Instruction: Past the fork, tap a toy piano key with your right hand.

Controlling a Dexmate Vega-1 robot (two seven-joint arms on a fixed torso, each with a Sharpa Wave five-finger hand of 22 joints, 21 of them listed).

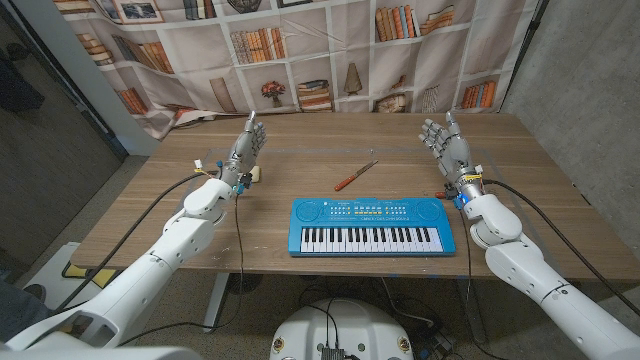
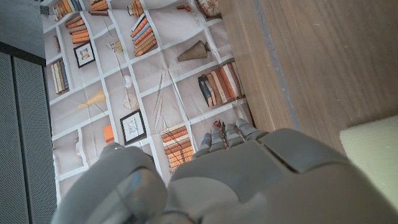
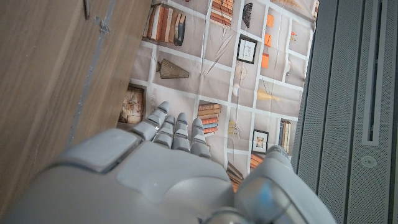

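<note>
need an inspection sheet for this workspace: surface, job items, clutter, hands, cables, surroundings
Surface: wooden table, no spills seen.
Job's things: blue toy piano at the near edge, midway between the arms. The red-handled tool lies behind it, apart from it; too small to confirm as a fork.
Clutter: small pale block beside the left hand.
Hands: left hand and right hand both raised, fingers apart, holding nothing, neither touching the piano.
Cables: black cables run along both arms and hang off the table's near edge.
Surroundings: printed bookshelf backdrop behind the table; grey wall panels at the side.
</note>
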